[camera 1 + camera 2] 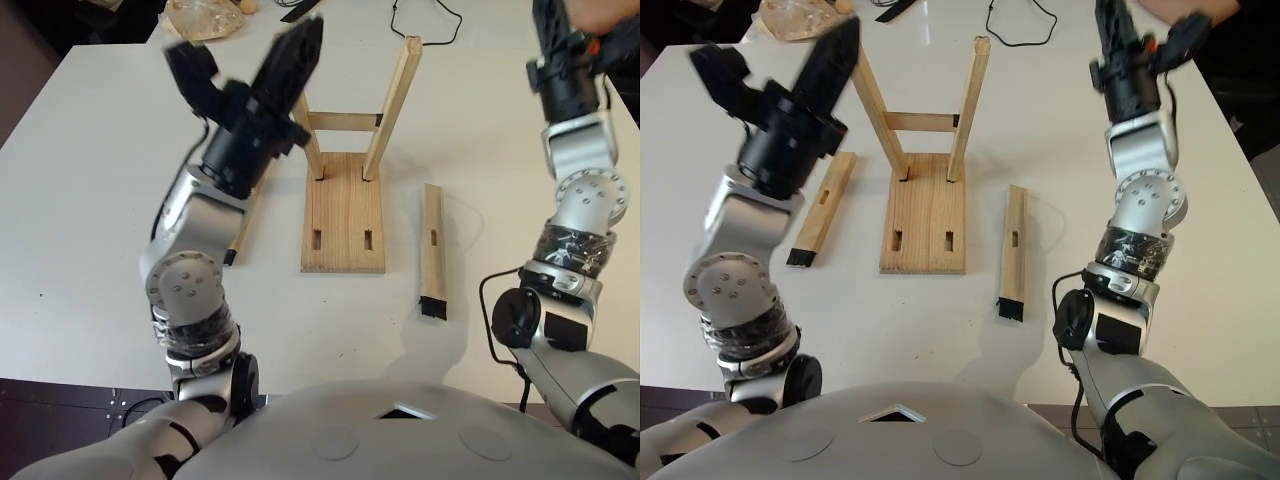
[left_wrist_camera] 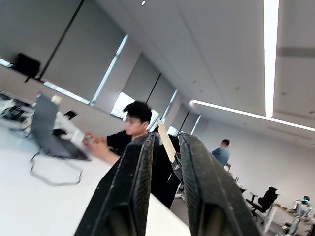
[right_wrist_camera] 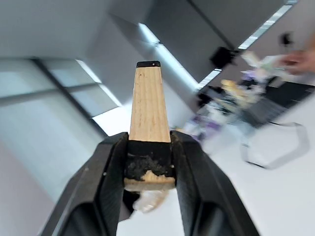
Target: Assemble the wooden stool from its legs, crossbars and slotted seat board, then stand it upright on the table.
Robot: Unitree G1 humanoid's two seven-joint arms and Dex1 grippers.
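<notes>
Half-built stool at the table's centre, both arms raised over it.
The slotted seat board (image 1: 343,215) lies flat, two legs (image 1: 393,105) standing in its far slots (a crossbar (image 1: 345,121) joins them). One loose leg (image 1: 432,250) lies just right of the board, a second loose leg (image 1: 823,205) to its left. The left gripper (image 1: 778,45) hangs above that side, fingers nearly shut; the right gripper (image 3: 148,140), far right, is clamped on a black-tipped wooden piece (image 3: 148,98).

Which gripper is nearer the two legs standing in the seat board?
Left. The left gripper hangs nearly shut close beside the standing legs, on their left; the right gripper, shut on a crossbar, is far to their right.
</notes>
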